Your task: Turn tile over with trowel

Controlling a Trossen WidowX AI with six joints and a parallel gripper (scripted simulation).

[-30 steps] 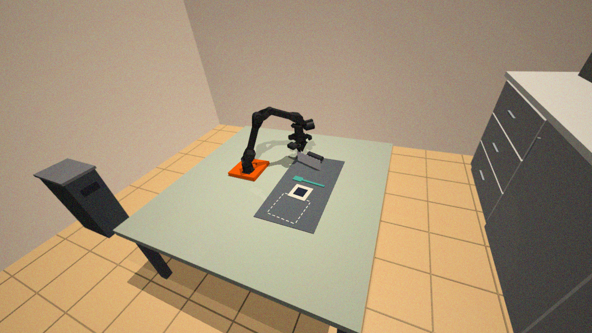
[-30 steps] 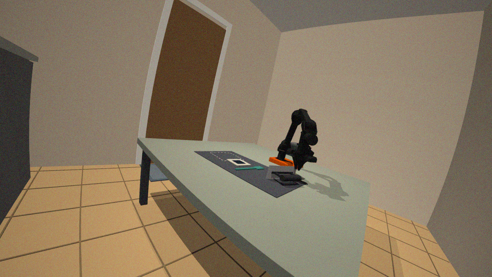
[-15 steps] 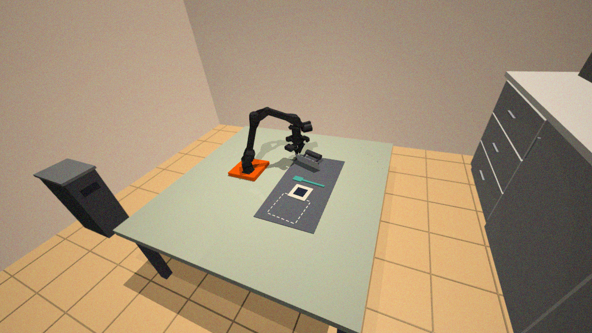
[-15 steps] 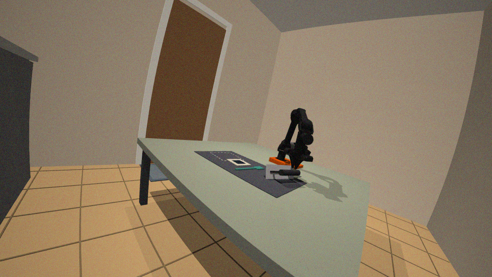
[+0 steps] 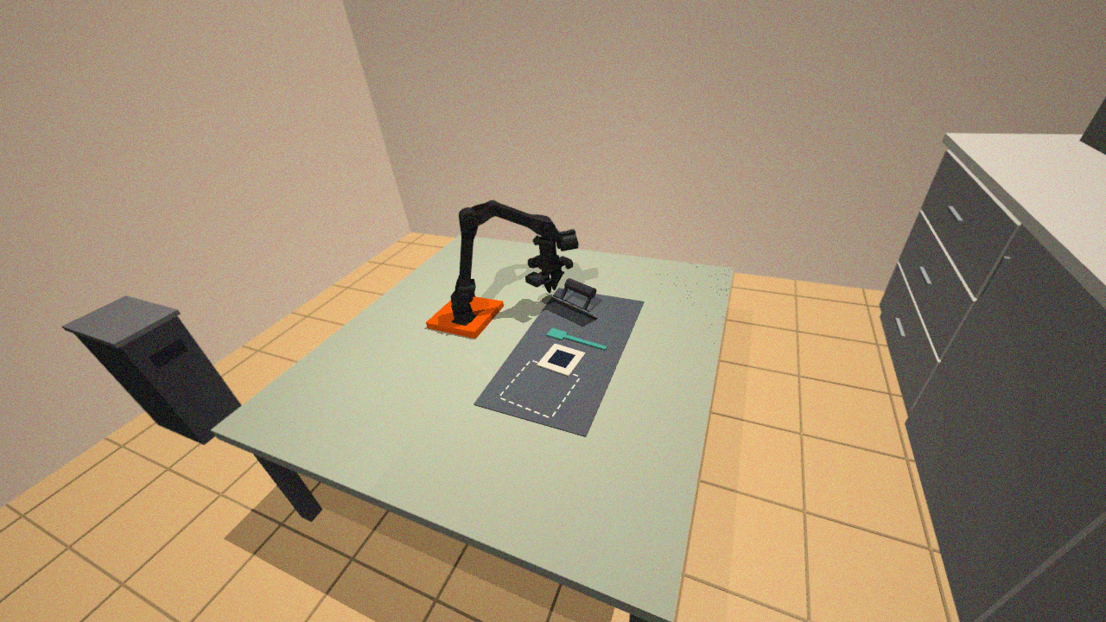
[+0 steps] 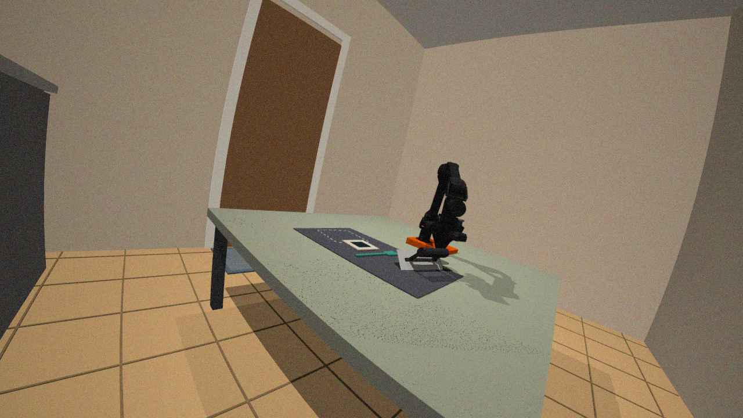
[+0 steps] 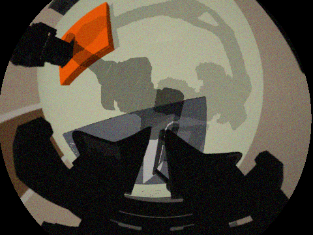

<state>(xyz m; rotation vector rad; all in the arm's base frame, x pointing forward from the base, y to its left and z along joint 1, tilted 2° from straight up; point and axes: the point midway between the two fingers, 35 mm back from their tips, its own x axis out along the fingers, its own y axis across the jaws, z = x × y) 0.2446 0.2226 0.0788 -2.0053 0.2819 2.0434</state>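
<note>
The small trowel (image 5: pixel 580 288) (image 6: pixel 433 252), a grey plate with a dark bar handle, is tilted at the mat's far end. Its pale plate (image 7: pixel 149 160) shows through the finger gap in the wrist view. My gripper (image 5: pixel 550 288) (image 7: pixel 158 130) points down at the trowel, fingers slightly apart, with nothing clearly held; contact cannot be told. The cream tile (image 5: pixel 562 358) (image 6: pixel 360 244) lies flat, its dark square mark facing up. It lies mostly outside the dashed outline (image 5: pixel 551 415), overlapping its near-trowel edge.
A teal spatula-shaped tool (image 5: pixel 583 341) (image 6: pixel 371 253) lies across the dark mat (image 5: pixel 614 318) (image 6: pixel 415 291) between trowel and tile. The orange arm base (image 5: pixel 488 308) (image 7: pixel 98 36) stands on the green table (image 5: pixel 371 402), beside the mat.
</note>
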